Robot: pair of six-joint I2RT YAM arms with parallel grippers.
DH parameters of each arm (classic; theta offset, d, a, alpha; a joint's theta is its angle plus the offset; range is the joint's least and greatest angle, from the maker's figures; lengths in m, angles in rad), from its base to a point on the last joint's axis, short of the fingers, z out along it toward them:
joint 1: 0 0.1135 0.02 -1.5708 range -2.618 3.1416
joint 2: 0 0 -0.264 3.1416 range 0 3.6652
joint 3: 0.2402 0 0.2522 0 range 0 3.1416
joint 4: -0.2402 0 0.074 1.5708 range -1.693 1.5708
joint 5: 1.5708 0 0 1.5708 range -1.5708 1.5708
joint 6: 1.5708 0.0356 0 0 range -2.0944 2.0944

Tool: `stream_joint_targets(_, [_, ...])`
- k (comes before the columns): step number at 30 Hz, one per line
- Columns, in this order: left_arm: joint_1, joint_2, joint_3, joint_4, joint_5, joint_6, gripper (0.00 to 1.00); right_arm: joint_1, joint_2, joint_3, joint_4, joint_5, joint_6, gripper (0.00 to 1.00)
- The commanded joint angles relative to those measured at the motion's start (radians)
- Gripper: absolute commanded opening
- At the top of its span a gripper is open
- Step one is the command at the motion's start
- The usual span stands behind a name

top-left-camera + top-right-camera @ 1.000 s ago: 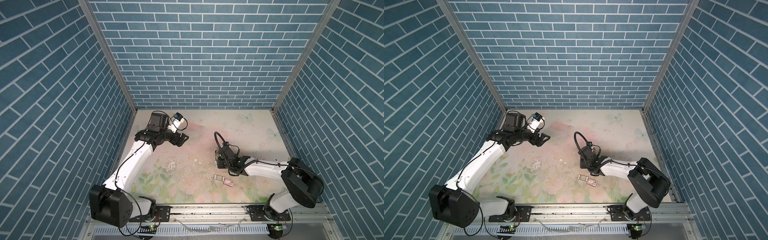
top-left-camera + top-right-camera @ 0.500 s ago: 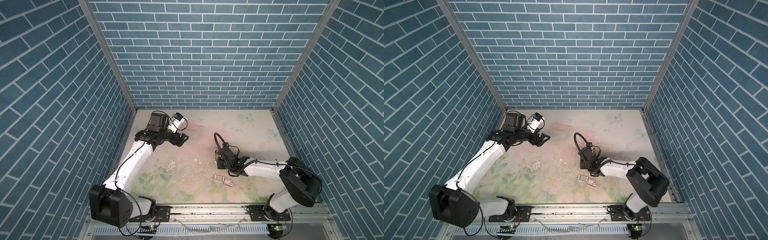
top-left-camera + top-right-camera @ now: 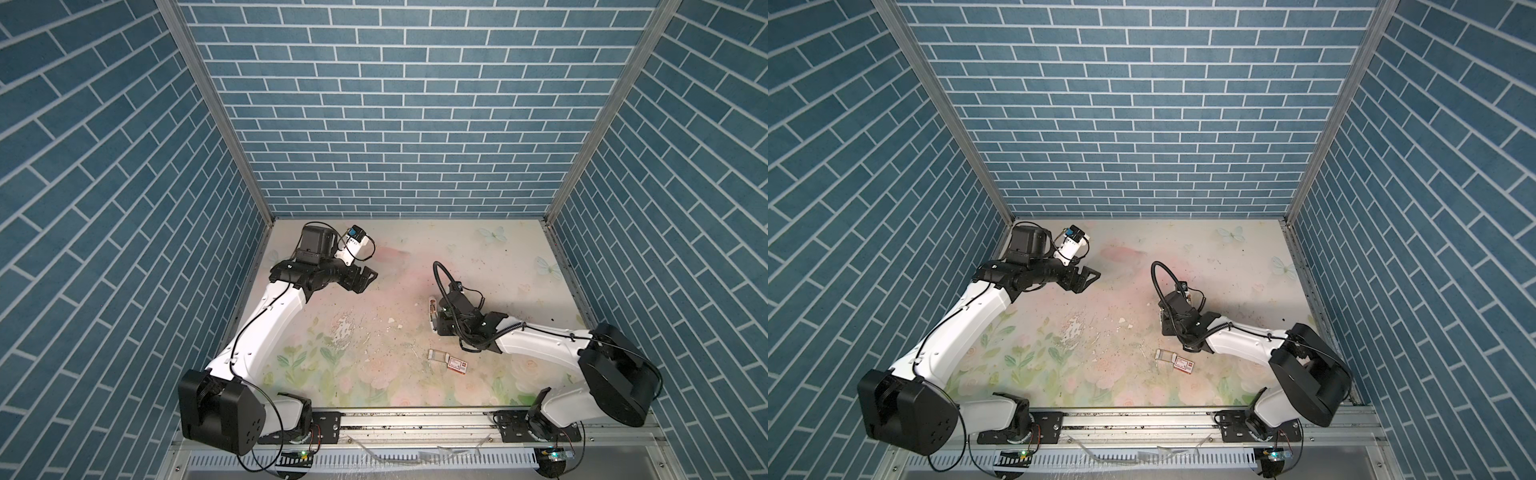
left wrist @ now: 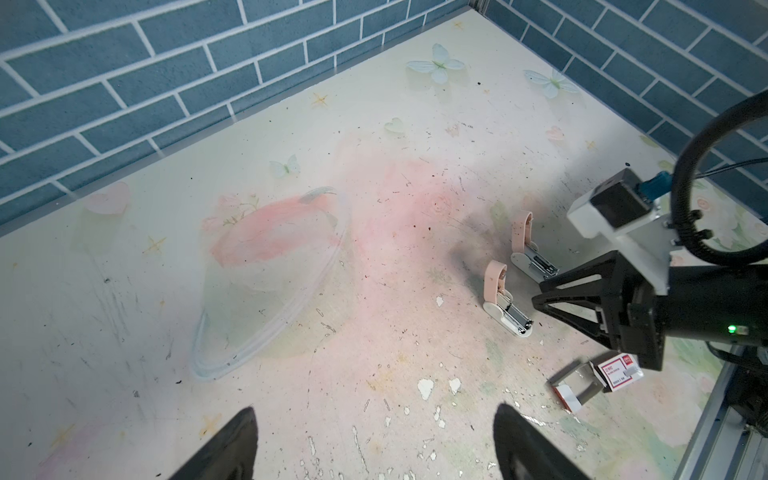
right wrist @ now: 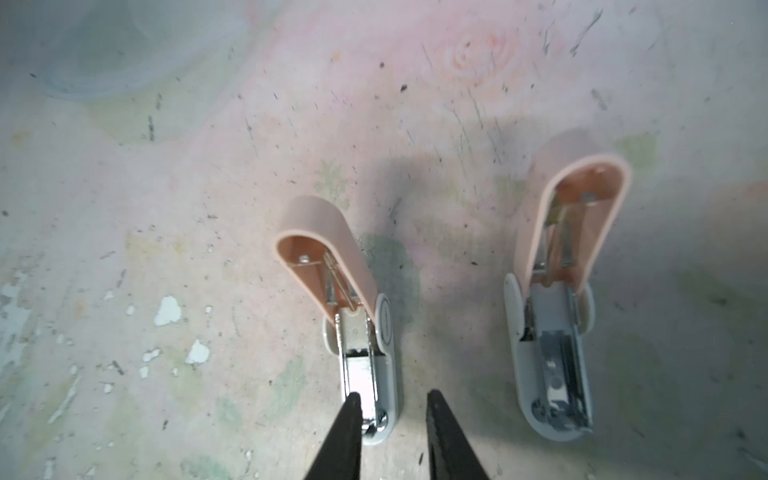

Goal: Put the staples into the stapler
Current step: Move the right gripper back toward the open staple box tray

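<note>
Two small staplers stand side by side with their pink lids swung up, the near stapler [image 5: 365, 365] [image 4: 505, 299] and the far stapler [image 5: 552, 357] [image 4: 530, 249]. A bright silvery strip [image 5: 360, 376], seemingly the staples, lies in the near stapler's metal channel. My right gripper [image 5: 392, 399] [image 4: 537, 292] [image 3: 435, 322] hovers low at that stapler's front end. Its fingers are a narrow gap apart, with part of the stapler's base and some table showing between them, and one fingertip overlaps the channel's tip. My left gripper [image 4: 376, 415] [image 3: 365, 278] hangs wide open over the far left of the table, holding nothing.
A red-and-white cardboard box [image 3: 457, 364] [image 4: 619, 370] lies near the front, next to its pulled-out clear tray [image 3: 437, 355] [image 4: 575, 382]. A faded oval design is printed on the mat near the left gripper. Loose staple bits and paint chips dot the table [image 3: 374, 332].
The right arm has shifted very slightly at the staplers. Both grippers keep the same opening, and the left arm is still.
</note>
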Motion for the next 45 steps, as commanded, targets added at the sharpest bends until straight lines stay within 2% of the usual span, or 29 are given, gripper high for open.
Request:
stream_joint_targets(1, [0.006, -0.015, 0.002, 0.004, 0.008, -0.010, 0.90, 0.004, -0.095, 0.047, -0.127, 0.045, -0.013, 0.29])
stream_joint_targets(5, [0.006, -0.011, 0.006, 0.003, 0.024, -0.022, 0.90, 0.028, -0.191, 0.040, -0.259, 0.039, 0.070, 0.29])
stream_joint_targets(10, [0.006, -0.016, 0.008, 0.000, 0.044, -0.031, 0.90, 0.163, -0.245, 0.024, -0.404, 0.085, 0.218, 0.28])
stream_joint_targets(16, [0.006, -0.026, 0.002, -0.002, 0.058, -0.037, 0.90, 0.305, -0.243, -0.018, -0.421, 0.091, 0.400, 0.26])
stream_joint_targets(19, [0.006, -0.024, 0.000, 0.001, 0.060, -0.039, 0.90, 0.335, -0.216, -0.039, -0.401, 0.083, 0.451, 0.25])
stream_joint_targets(26, [0.006, -0.022, -0.012, 0.006, 0.064, -0.037, 0.90, 0.369, -0.098, -0.034, -0.300, 0.066, 0.486, 0.23])
stream_joint_targets(31, [0.006, -0.020, -0.010, 0.006, 0.067, -0.038, 0.90, 0.368, -0.041, -0.011, -0.296, 0.070, 0.488, 0.22])
stream_joint_targets(45, [0.006, -0.019, -0.019, 0.015, 0.069, -0.042, 0.90, 0.366, -0.011, -0.026, -0.235, 0.075, 0.492, 0.22])
